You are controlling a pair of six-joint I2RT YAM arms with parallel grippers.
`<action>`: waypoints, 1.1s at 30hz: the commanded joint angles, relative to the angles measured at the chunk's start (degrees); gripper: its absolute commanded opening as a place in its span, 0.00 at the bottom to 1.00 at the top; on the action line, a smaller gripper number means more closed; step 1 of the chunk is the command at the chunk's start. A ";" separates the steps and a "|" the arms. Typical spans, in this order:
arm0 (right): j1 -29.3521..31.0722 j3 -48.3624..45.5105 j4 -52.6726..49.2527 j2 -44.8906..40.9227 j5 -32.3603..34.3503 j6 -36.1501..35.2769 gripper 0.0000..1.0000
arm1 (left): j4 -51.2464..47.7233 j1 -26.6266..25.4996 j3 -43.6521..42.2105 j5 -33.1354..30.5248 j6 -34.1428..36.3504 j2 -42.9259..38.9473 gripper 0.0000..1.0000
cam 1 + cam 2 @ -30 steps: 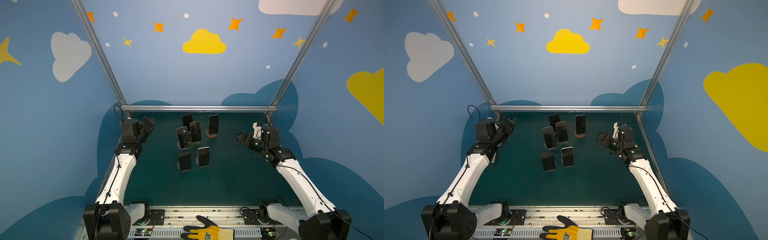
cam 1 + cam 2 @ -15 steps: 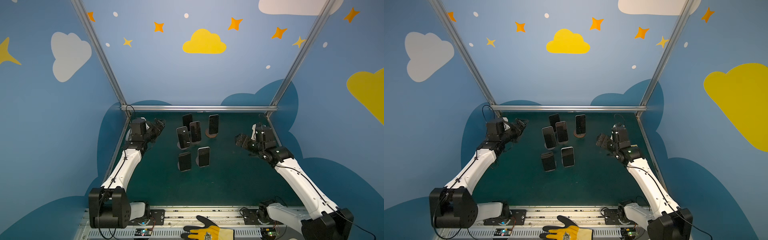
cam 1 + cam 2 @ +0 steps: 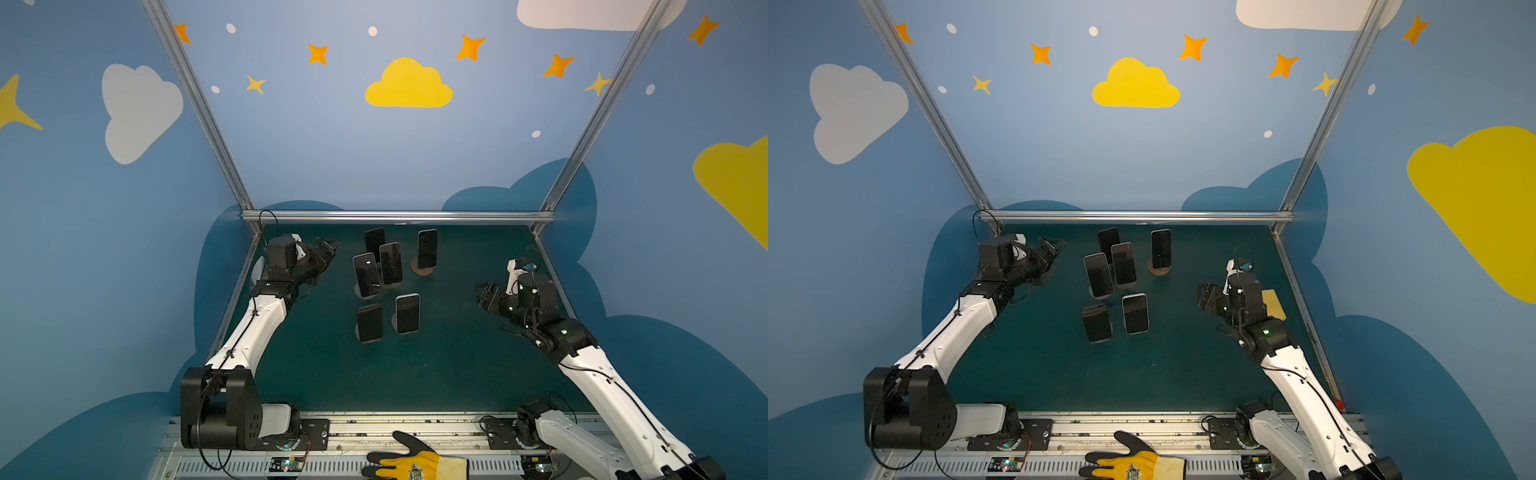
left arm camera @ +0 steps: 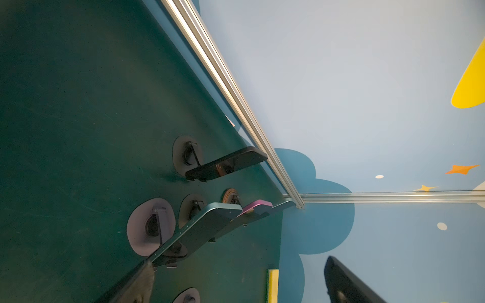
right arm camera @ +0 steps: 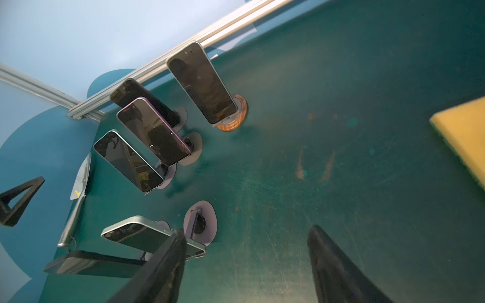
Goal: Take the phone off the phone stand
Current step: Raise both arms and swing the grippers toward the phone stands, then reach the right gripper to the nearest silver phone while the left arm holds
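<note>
left gripper (image 3: 326, 250): jaws spread wide and empty, hanging near the far left corner of the green surface (image 3: 457, 365), aimed at the phones (image 3: 390, 264).
right gripper (image 3: 483, 294): fingers apart, nothing between them, near the right edge, well apart from the phones.
phones: six, upright on stands (image 4: 151, 227), grouped mid-surface toward the far edge; nearest the left gripper are the teal-edged phone (image 3: 366, 274) and the black phone (image 3: 374, 240) behind it.
step: probably the approach; which phone is meant cannot be told.
doing it well: pinch the long edges above the stand, then lift along the lean, not sideways, since neighbours stand close.
</note>
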 commanded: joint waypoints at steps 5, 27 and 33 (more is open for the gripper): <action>8.77 1.88 4.67 0.62 6.43 -2.01 0.68 | 2.78 -0.01 0.11 0.50 -0.10 -2.13 1.00; 33.33 17.47 9.68 22.70 25.17 -14.51 0.83 | 7.05 2.81 -0.60 5.06 -6.80 -2.73 1.00; 35.72 14.88 12.71 21.76 25.90 -13.05 0.84 | 8.88 3.85 -1.29 4.85 -6.69 -3.71 1.00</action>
